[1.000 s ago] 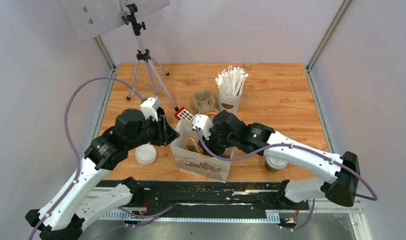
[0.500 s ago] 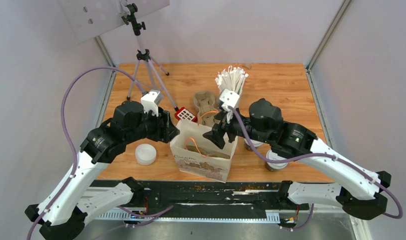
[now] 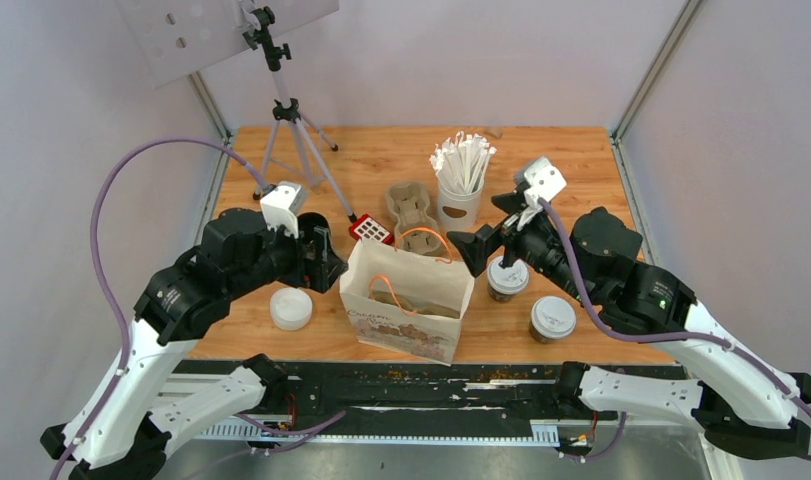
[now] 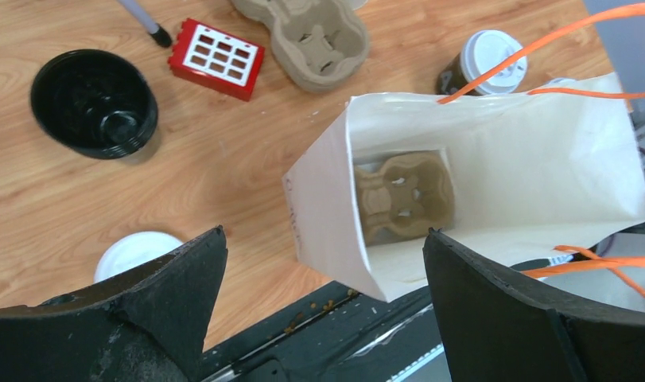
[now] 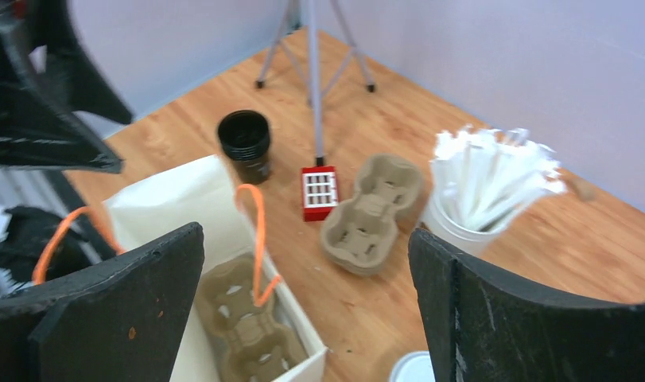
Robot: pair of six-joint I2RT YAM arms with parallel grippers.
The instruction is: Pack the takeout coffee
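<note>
Two takeout coffees, dark brown with white lids, stand on the table right of the paper bag (image 3: 406,305): one (image 3: 507,278) close to the bag, the other (image 3: 552,318) nearer the front edge. The first cup (image 4: 486,64) also shows beyond the bag in the left wrist view, and its lid (image 5: 418,368) peeks in at the bottom of the right wrist view. The bag (image 4: 494,183) stands open with a pulp tray (image 4: 404,197) on its floor. My left gripper (image 3: 326,265) hangs open at the bag's left side, my right gripper (image 3: 489,232) open above its right edge. Neither holds anything.
A second pulp tray (image 3: 411,205), a red block (image 3: 371,230) and a white cup of wrapped sticks (image 3: 461,185) sit behind the bag. A white lidded tub (image 3: 291,308) lies left of it. A black cup (image 4: 94,103) stands under my left arm. A tripod (image 3: 286,110) is at back left.
Both grippers have opened wide and pulled away from the bag's mouth. The right arm swung right and back, uncovering the two cups; the left drew back left.
</note>
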